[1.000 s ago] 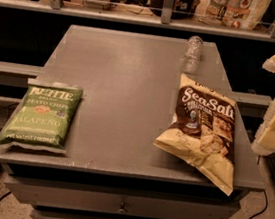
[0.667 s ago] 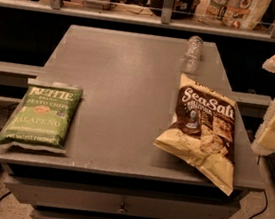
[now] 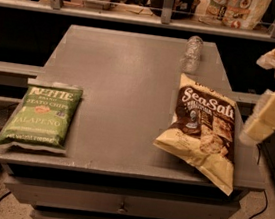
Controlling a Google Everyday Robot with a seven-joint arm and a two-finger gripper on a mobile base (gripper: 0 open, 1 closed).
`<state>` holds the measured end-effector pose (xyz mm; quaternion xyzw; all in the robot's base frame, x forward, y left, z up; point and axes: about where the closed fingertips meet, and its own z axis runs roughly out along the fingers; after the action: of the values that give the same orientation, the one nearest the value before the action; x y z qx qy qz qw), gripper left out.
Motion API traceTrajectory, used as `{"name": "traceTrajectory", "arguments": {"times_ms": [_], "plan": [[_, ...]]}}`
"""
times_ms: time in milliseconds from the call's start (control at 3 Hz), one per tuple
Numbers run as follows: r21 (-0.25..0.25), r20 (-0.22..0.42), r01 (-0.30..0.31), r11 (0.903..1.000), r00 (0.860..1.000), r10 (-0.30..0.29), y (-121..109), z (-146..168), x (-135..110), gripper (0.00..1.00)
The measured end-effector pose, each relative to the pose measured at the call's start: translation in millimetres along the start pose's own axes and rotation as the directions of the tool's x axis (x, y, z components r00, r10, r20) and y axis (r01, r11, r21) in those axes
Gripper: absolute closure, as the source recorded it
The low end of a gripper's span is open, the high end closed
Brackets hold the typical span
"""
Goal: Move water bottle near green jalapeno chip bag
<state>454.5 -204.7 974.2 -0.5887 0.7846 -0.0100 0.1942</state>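
So bottle (image 3: pixel 192 54) fwd-back; gripper (image 3: pixel 265 120) R.

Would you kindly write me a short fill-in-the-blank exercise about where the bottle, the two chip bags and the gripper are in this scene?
1. The water bottle lies on its ____, not upright.
2. The Sea Salt chip bag lies between the bottle and the table's ____ edge.
3. The green jalapeno chip bag lies flat at the table's front ____ corner, as the camera sees it.
4. The gripper hangs beyond the table's ____ edge.
Missing words: side; front; left; right.
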Motion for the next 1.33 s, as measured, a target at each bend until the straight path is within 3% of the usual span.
{"name": "traceTrajectory", "arguments": {"times_ms": [333,667,1000,1333], "plan": [[0.010,0.175,-0.069,0.9976,0.982,0.066,-23,19,-24,0.00],[0.021,0.296,-0.135,0.9907,0.947,0.122,-49,32,-38,0.00],[0.051,0.377,-0.233,0.9710,0.905,0.198,-93,44,-46,0.00],[0.049,0.386,-0.245,0.9683,0.899,0.208,-95,46,-48,0.00]]}}
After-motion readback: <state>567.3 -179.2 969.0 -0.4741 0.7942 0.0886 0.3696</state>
